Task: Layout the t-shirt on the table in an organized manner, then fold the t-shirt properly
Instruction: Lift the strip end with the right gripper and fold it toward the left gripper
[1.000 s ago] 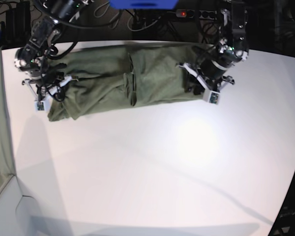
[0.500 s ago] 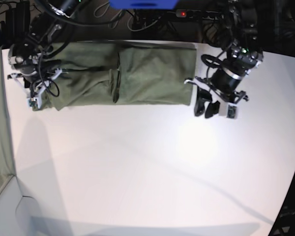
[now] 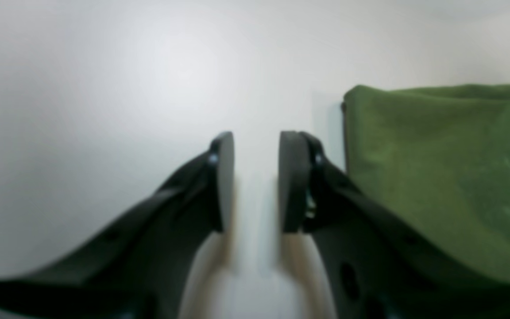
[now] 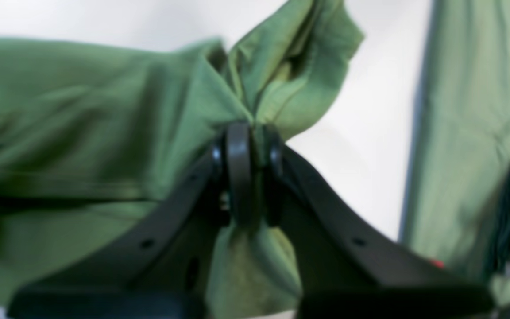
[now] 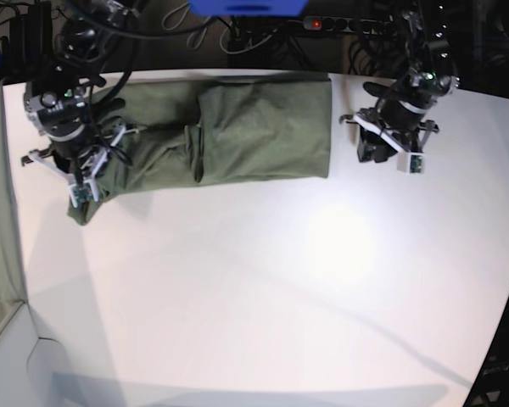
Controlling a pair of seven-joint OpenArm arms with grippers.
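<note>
right gripper (image 4: 250,177) pinches one end of the long olive-green cotton t-shirt (image 5: 237,127), left gripper (image 3: 255,177) part-open and empty beside the other.

the green t-shirt (image 5: 229,127) lies folded in a long strip along the far edge of the big white table (image 5: 263,288), with a few wrinkles near the middle; its one end is bunched up and lifted a little, and its other end lies flat and straight
</note>
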